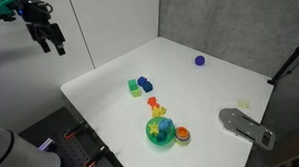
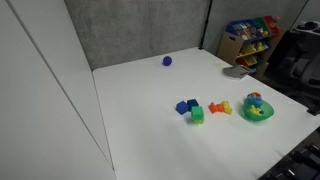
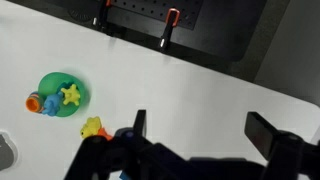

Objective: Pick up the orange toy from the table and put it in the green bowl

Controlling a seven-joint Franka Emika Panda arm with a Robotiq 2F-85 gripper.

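The orange toy (image 1: 153, 103) lies on the white table (image 1: 190, 87) between the green block and the green bowl (image 1: 159, 132). It also shows in an exterior view (image 2: 217, 108), and in the wrist view (image 3: 125, 133) it is partly hidden by a finger. The green bowl (image 2: 257, 109) (image 3: 62, 95) holds a yellow star and other small toys. My gripper (image 1: 52, 39) (image 3: 205, 130) is open and empty, high above and well away from the table's near-left corner.
A green block (image 2: 197, 115) and a blue block (image 2: 185, 106) sit beside the toy. A yellow piece (image 3: 92, 127) lies between the toy and the bowl. A cup with an orange opening (image 1: 181, 135) touches the bowl. A purple ball (image 1: 200, 61) lies far back, and a grey object (image 1: 246, 125) lies at the table edge.
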